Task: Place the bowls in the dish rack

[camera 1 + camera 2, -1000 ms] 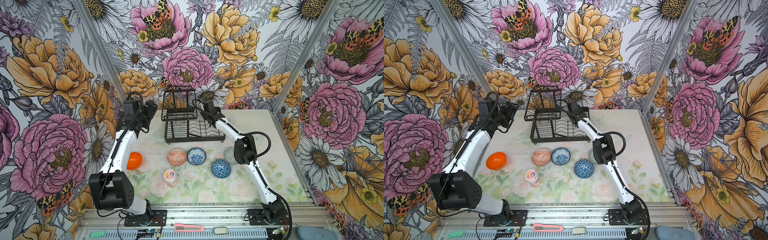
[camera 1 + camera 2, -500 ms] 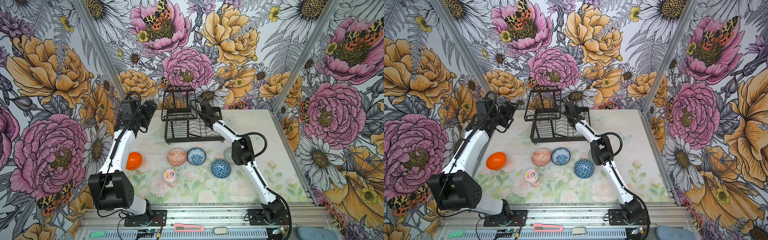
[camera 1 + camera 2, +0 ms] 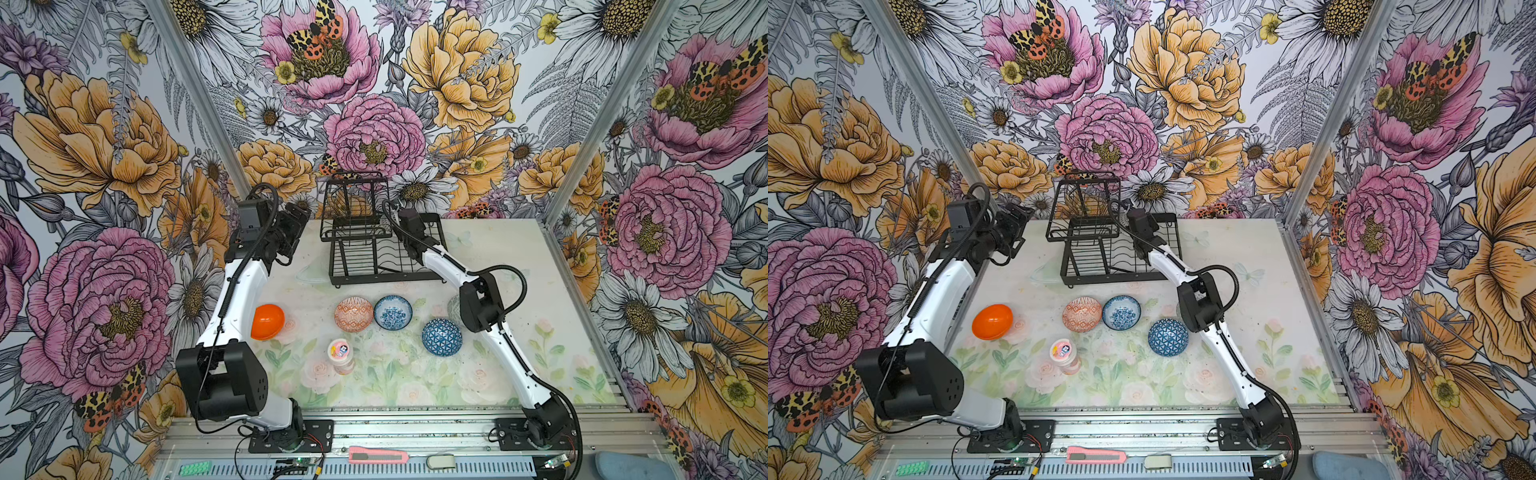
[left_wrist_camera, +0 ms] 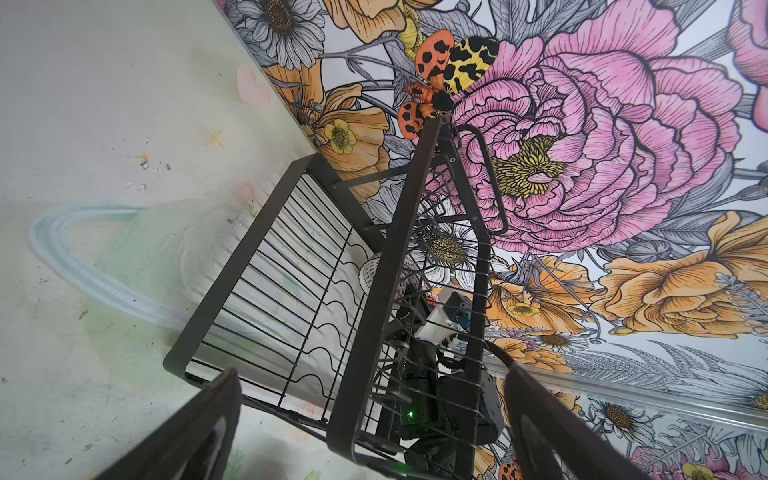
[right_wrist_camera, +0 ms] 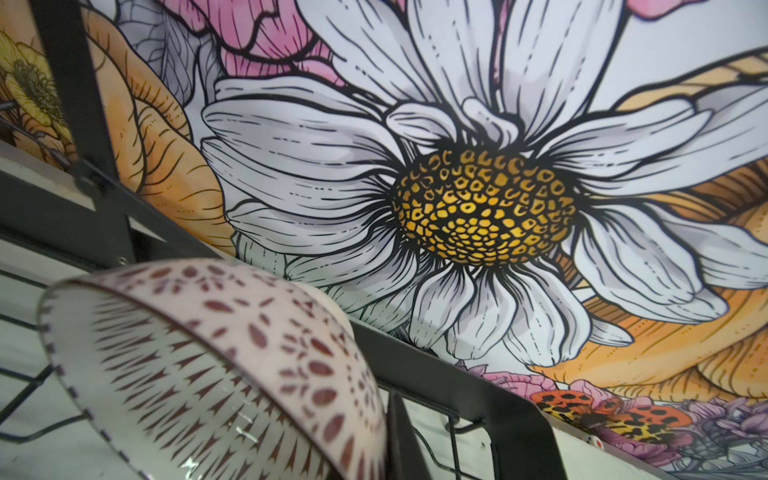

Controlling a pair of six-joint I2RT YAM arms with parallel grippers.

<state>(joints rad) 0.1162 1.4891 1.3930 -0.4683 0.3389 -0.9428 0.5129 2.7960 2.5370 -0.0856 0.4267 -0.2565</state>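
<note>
Our right tool (image 3: 401, 216) reaches into the dish rack (image 3: 361, 277), its jaws closed on the rim of a white bowl with maroon marks (image 5: 216, 365). The bowl is tilted over the low grid, beside the back rim. Our left tool (image 4: 372, 372) hovers just beside the rack's tall basket end, fingers (image 4: 208, 415) spread wide and gripping nothing. On the bench (image 3: 519, 257), apart from the rack, we see the orange geometric bowl (image 3: 354, 313) just beside the white-blue floral bowl (image 3: 393, 312). Near them are the dark blue bowl (image 3: 441, 337) and the grey-green bowl (image 3: 454, 307), half hidden behind the right arm. The plain orange bowl (image 3: 268, 321) sits far left, and a pink-lidded jar (image 3: 340, 351) stands nearest us.
</note>
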